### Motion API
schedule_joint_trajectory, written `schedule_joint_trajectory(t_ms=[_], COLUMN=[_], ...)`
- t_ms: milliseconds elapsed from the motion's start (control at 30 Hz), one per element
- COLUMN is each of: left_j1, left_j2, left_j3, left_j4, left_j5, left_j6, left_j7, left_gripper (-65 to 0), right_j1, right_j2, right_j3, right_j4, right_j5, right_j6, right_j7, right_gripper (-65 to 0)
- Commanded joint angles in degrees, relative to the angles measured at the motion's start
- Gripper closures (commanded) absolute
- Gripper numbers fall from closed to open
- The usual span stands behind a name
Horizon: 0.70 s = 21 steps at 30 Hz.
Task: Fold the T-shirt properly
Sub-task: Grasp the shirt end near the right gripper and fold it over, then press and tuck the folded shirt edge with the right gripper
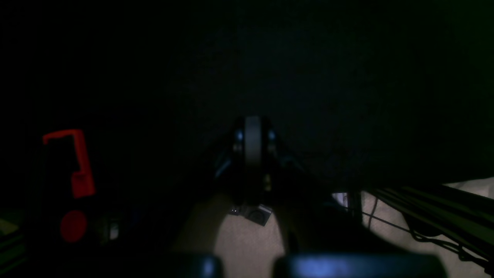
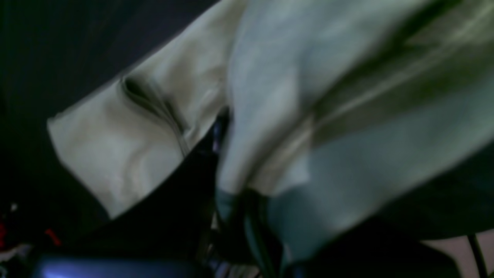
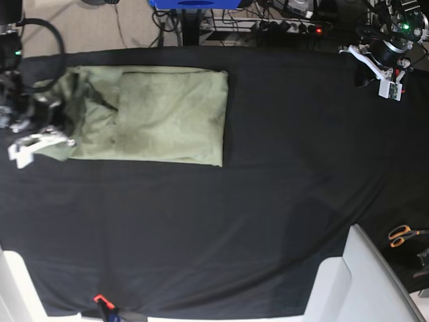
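While the R tool [image 2: 247, 193] grips a bunched edge of the T-shirt [image 3: 171, 117], the L tool [image 1: 252, 154] is clenched, empty, well apart. The shirt lies part-folded on the black cloth [image 3: 201, 235], toward the robot's R side. For a neat fold, the R arm should probably lift slightly, carry the edge inward, align edges, then release w/o dragging layers.
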Motion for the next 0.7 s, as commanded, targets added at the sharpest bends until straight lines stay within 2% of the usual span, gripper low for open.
schedule_joint_trajectory(t_ms=[0, 100, 167, 267, 500, 667], left_j1=[0.4, 0.4, 0.4, 0.4, 0.4, 0.4], left_j2=[-0.7, -0.8, -0.9, -0.9, -0.9, -0.8], left_j3=[-0.4, -0.4, -0.4, -0.4, -0.4, -0.4], left_j4=[0.8, 0.8, 0.8, 0.8, 0.8, 0.8], left_j5=[-0.5, -0.5, -0.5, -0.5, -0.5, -0.5], left_j6=[0.2, 0.2, 0.2, 0.2, 0.2, 0.2], left_j7=[-1.0, -1.0, -1.0, -1.0, -1.0, -1.0], left_gripper=[0.0, 0.0, 0.0, 0.0, 0.0, 0.0], right_j1=[1.3, 2.1, 2.1, 2.6, 2.9, 3.6], right_j2=[0.9, -0.3, -0.8, -2.0, -5.8, -6.4], right_j3=[-1.1, -6.5, -9.5, -12.3, -13.8, -18.8], right_j4=[1.5, 2.6, 4.2, 7.1, 8.4, 8.5], right_j5=[0.6, 0.6, 0.6, 0.6, 0.6, 0.6], right_j6=[-1.0, -5.7, -7.3, -7.4, -7.4, -7.5], right_j7=[0.3, 0.4, 0.7, 0.6, 0.3, 0.7], right_gripper=[-0.6, -0.6, -0.5, -0.5, -0.5, -0.5])
